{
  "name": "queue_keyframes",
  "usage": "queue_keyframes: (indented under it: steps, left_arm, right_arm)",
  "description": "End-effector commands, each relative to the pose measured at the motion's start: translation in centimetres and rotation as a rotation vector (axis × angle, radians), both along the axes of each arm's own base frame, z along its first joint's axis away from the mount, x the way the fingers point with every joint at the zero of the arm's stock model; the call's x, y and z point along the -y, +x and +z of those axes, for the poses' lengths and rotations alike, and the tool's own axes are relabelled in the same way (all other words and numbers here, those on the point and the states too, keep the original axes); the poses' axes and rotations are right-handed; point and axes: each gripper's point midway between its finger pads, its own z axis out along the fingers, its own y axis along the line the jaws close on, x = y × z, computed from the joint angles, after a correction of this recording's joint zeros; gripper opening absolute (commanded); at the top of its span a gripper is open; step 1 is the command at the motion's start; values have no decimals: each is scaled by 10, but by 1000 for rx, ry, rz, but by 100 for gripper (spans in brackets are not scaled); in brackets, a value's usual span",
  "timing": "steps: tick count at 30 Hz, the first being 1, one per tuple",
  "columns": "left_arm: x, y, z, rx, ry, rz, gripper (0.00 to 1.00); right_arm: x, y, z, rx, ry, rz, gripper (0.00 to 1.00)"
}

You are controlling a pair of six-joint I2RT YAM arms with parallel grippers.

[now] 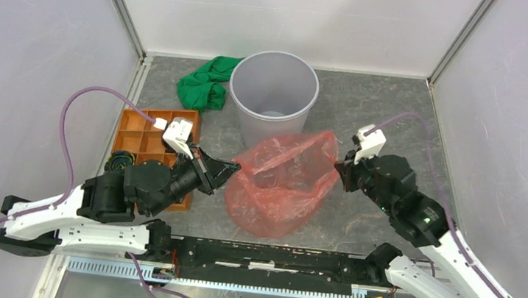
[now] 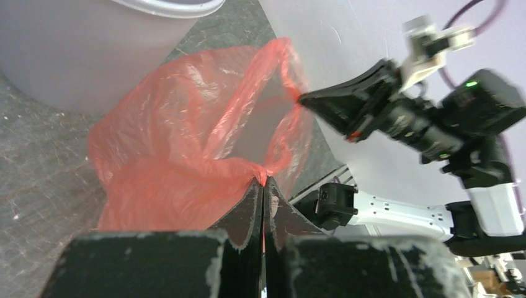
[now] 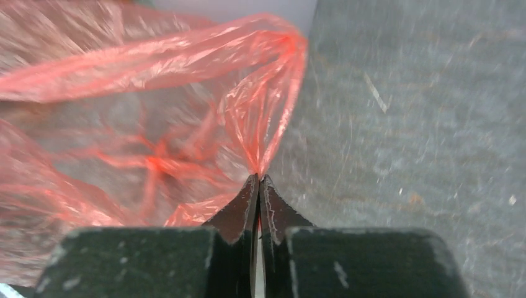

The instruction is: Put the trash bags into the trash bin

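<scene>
The translucent red trash bag hangs stretched between my two grippers, just in front of the round light-grey trash bin, its mouth held open and its lower part on the table. My left gripper is shut on the bag's left rim; the left wrist view shows the film pinched at the fingertips. My right gripper is shut on the bag's right rim; the right wrist view shows the red plastic bunched at its tips. The bin also shows in the left wrist view.
A green cloth lies left of the bin at the back. An orange compartment tray sits by the left arm. White enclosure walls close in on both sides and the back.
</scene>
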Motion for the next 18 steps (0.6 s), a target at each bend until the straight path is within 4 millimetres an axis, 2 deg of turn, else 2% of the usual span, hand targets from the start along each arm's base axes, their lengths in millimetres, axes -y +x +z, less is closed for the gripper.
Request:
queue_keyframes:
  steps: [1, 4, 6, 7, 8, 10, 12, 13, 14, 15, 16, 18]
  left_arm:
    - [6, 6, 57, 120, -42, -8, 2]
    - [15, 9, 87, 177, -15, -21, 2]
    - [20, 8, 101, 200, -26, -39, 2]
    - [24, 7, 101, 202, -28, -48, 2]
    - [27, 7, 92, 193, -18, -51, 2]
    - [30, 9, 62, 151, 14, -33, 2]
    - [25, 12, 19, 73, 60, 6, 2]
    - [21, 11, 2, 31, 68, 22, 2]
    - [16, 9, -9, 2, 68, 30, 2]
    - [11, 7, -13, -14, 53, 33, 2]
    - [6, 6, -10, -19, 27, 34, 2]
    - [-6, 3, 8, -6, -38, 34, 2]
  right_arm:
    - [2, -1, 101, 190, 107, 21, 4]
    - [7, -8, 144, 260, 140, 37, 2]
    - [8, -9, 152, 281, 143, 42, 2]
    - [9, -8, 146, 272, 135, 38, 2]
    - [8, -8, 136, 253, 127, 36, 3]
    - [4, -8, 93, 169, 91, 46, 2]
    - [0, -9, 49, 89, 62, 50, 2]
    - [0, -9, 36, 62, 50, 45, 2]
    - [-1, -8, 31, 46, 42, 39, 2]
    - [-3, -5, 36, 46, 36, 45, 3]
    - [-8, -3, 51, 63, 40, 66, 3]
    - [-19, 1, 86, 117, 70, 112, 4]
